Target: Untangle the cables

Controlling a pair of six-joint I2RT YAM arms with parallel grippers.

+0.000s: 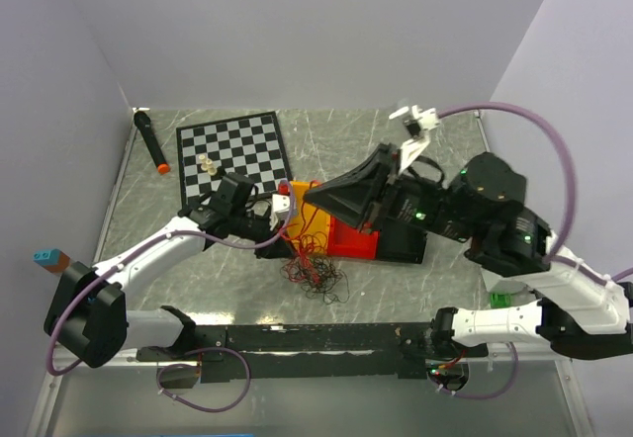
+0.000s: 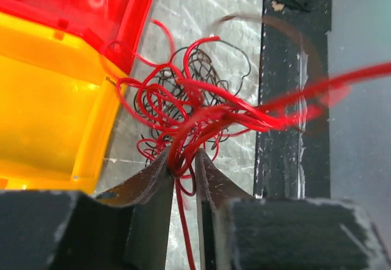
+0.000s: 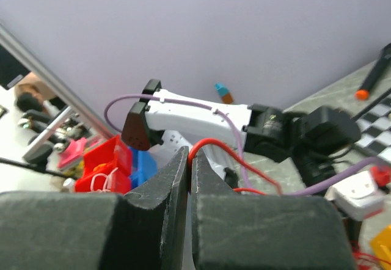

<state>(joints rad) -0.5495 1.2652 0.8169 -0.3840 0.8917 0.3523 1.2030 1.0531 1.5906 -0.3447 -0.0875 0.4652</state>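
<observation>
**Two grips on one knot: the pull runs along the red strand**

Your left gripper has its jaws drawn in to a narrow slot. They are pinching several red loops at the near edge of the cables. Your right gripper is all but closed, and a single red strand comes out from between its tips.

The cables lie in one curly pile of red and black on the table. The yellow bin and the red bin are just beside them on one side, and the black rail is on the other. From above, the left gripper is low and right at the pile. The right gripper is raised over the bins, farther off.

In the left wrist view, one red line leaves the pile taut and blurred, heading out of the right side of the picture. It is probably the strand your right gripper holds, though no view shows it unbroken. If so, its long axis runs from gripper to gripper. Draw the right gripper away along that line while the left anchors the pile. The black wires are wound in with the red, so the whole pile may lift.
</observation>
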